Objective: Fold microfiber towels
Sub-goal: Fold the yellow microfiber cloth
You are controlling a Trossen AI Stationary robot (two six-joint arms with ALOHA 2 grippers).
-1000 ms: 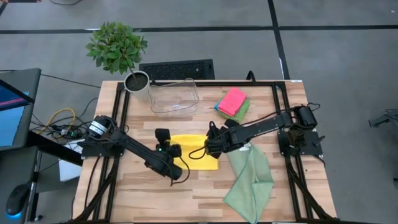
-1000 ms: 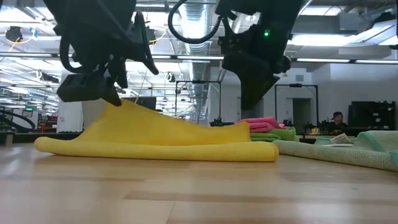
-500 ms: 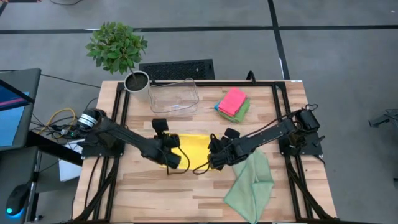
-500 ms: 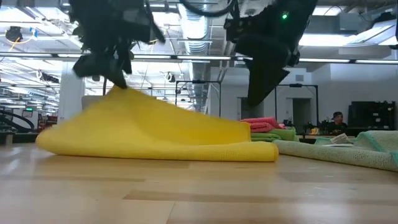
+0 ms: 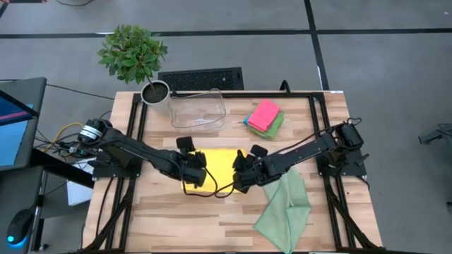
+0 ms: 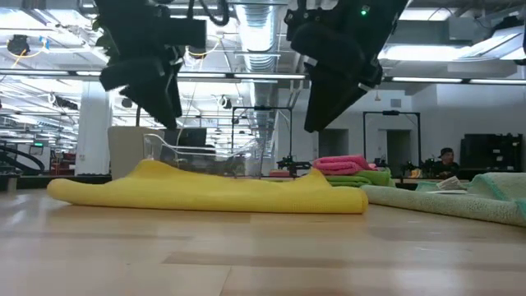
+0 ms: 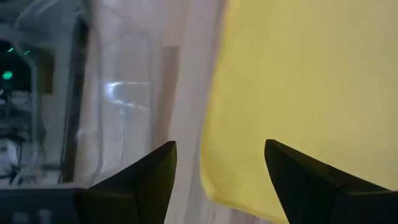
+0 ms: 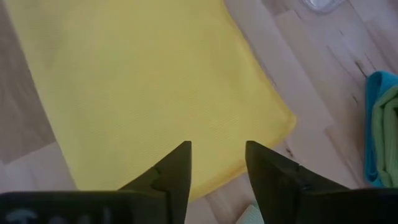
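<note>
Counter (image 5: 233,219) seen from above: a yellow towel (image 5: 220,165) lies folded between the left claw (image 5: 195,176) and the right claw (image 5: 242,178), each above one of its ends. A sage towel (image 5: 286,208) sprawls just beside the right claw. Low view: both claws hang clear above the yellow towel, gripping nothing. Left wrist view: spread fingers (image 7: 140,183) frame the towel's edge and a clear bin (image 7: 118,93). Right wrist view: parted fingers (image 8: 177,168) hover over yellow cloth.
</note>
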